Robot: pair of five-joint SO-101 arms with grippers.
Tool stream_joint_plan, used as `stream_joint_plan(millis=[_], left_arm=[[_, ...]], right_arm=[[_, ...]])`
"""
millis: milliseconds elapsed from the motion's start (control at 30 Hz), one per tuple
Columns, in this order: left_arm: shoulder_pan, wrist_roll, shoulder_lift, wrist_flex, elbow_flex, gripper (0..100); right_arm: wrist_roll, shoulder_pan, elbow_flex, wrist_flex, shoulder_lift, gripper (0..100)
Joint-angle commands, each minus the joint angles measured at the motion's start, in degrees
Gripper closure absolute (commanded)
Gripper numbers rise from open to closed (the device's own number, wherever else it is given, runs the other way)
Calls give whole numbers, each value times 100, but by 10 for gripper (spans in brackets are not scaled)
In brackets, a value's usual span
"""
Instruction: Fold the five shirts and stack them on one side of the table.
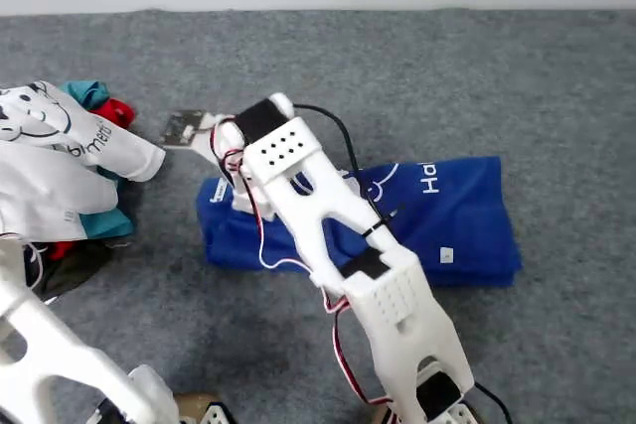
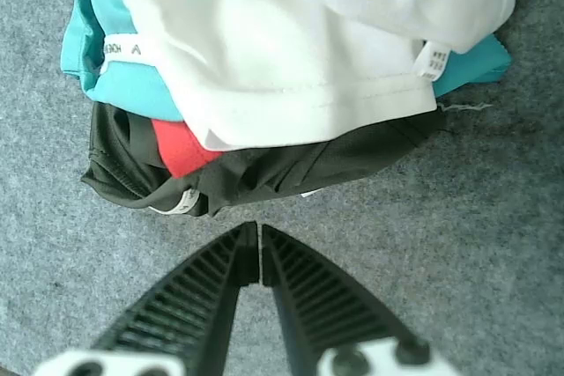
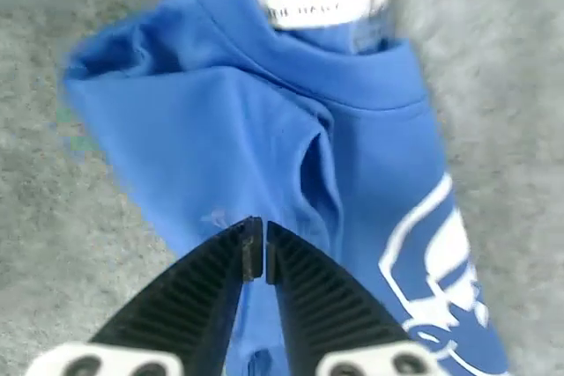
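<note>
Table: the grey felt-covered table (image 1: 447, 76) lies under everything.
Middle: the blue folded cotton shirt with white print (image 1: 457, 215) (image 3: 220, 129) lies on the table, to the right of the pile and apart from it.
Left edge: the pile has the white printed knit shirt (image 1: 50, 166) (image 2: 291, 33) on top, over the teal shirt (image 1: 89, 94) (image 2: 115, 77) and the red shirt (image 1: 117, 111) (image 2: 181, 147), with the black shirt (image 2: 291, 169) at the bottom.
Right gripper (image 3: 255, 248): above the blue shirt's end nearest the pile.
Left gripper (image 2: 260, 253): over bare table, just beside the black shirt.

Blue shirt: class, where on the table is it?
In the high view the blue shirt lies mid-table beneath the right arm, apart from the shirt pile at left.
</note>
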Motion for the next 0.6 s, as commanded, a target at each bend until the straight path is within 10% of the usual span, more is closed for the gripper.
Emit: stream_joint_plan(millis=[0,567], left_arm=[[9,-26,-211,53,-251,985],[-9,-26,-211,53,-251,985]], right_arm=[[-62,400,-158,-198,382,990],[-1178,901,158,338,-1112,990]])
